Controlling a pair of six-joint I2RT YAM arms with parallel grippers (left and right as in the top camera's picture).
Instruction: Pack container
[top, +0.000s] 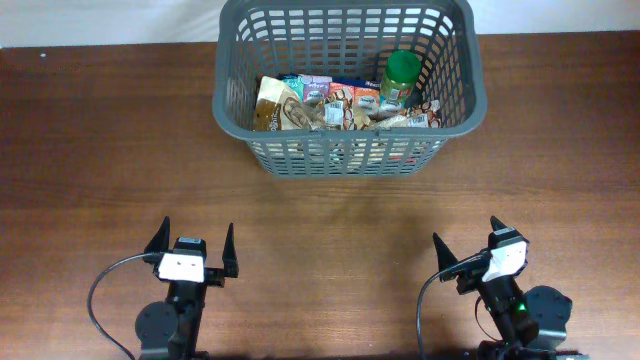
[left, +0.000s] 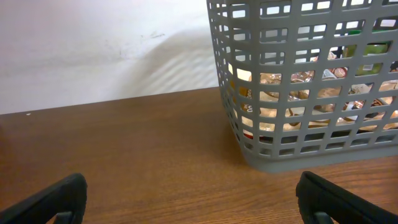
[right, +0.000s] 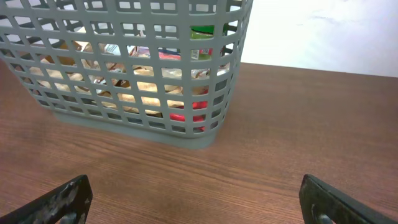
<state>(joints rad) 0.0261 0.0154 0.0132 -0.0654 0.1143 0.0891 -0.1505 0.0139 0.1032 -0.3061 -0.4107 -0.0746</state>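
Overhead | container (top: 345, 150) well ahead of both (centred between) | left end effector (top: 198, 232), right end effector (top: 466, 230): jaws apart, empty

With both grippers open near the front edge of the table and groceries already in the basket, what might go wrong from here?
1. The basket has slotted walls. If the left gripper or the right gripper reaches in, a finger could catch in a slot and drag the basket across the table.
2. The green-lidded jar sits among loose packets. Anything pushed in beside it might tip it or crush them.
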